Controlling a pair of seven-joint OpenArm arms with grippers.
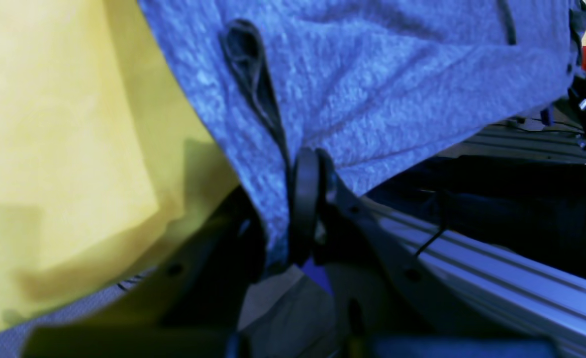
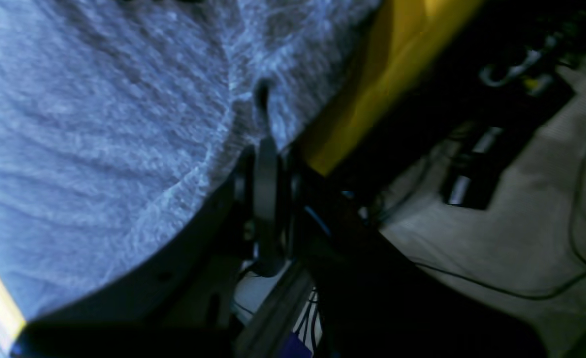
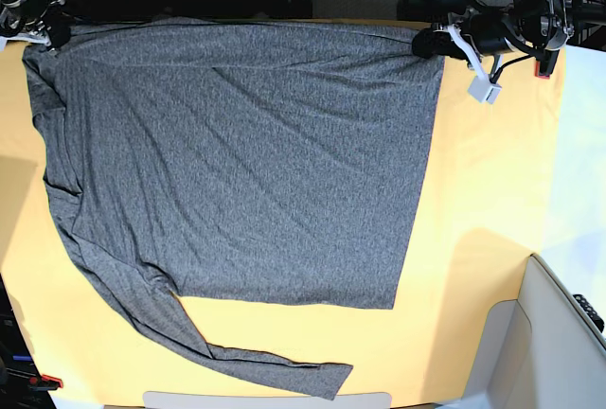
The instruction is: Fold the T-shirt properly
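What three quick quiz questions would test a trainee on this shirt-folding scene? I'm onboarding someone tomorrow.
1. True or false: both grippers are shut on the T-shirt.
2. What colour is the cloth under the shirt?
3. Where does the loose sleeve lie in the base view: A) top edge, B) bottom edge?

Key:
1. True: the left gripper and the right gripper each pinch a far corner.
2. Yellow.
3. B.
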